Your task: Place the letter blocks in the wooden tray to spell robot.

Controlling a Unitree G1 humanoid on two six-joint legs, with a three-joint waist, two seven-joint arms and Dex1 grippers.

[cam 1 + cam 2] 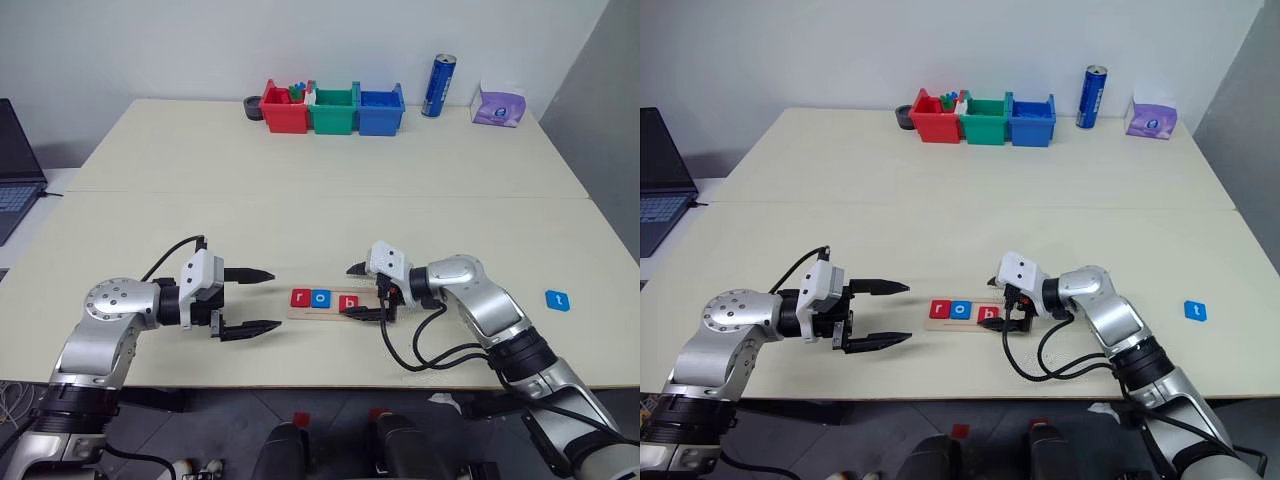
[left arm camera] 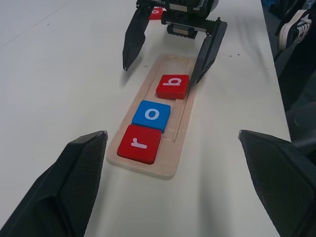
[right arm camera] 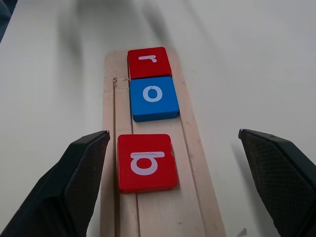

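Right wrist view: right tool (image 3: 170,185) stood wide over red b block (image 3: 147,162), holding nothing | left tool (image 1: 250,300) wide, just off wooden tray (image 1: 330,312) | r, o, b blocks in tray | blue t block (image 1: 557,299) well apart on bench (image 1: 300,160)

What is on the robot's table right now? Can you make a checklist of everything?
Surface: pale table, two joined tops.
Job's things: wooden tray holds r, o, b, the b sitting apart from the o; blue t block lies loose far to the right.
Clutter: red, green and blue bins, blue can, tissue pack.
Grippers: left gripper open, empty; right gripper open around the b.
Cables: black cables on right arm.
Surroundings: laptop at left.
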